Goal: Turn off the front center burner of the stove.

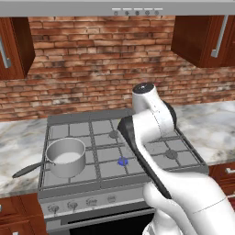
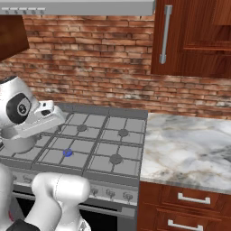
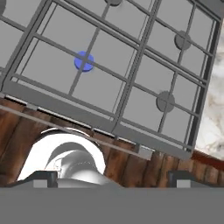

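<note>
The front center burner (image 1: 122,161) glows blue mid-front on the stove (image 1: 69,131), right of a steel pot (image 1: 66,157). The gripper (image 3: 113,178) is held above the front edge, apparently open and empty, knobs (image 1: 92,201) yet unreached.

Red brick wall (image 1: 92,69) runs behind the cooking area. Dark red-brown wood upper cabinets (image 2: 194,38) with long grey bar handles (image 2: 165,34) hang to both sides, grey range hood (image 1: 133,7) between them. Grey-white marble countertop (image 2: 189,149) on both sides, wood drawers (image 2: 189,203) with metal pulls below. Lighting even, no strong shadows.
</note>
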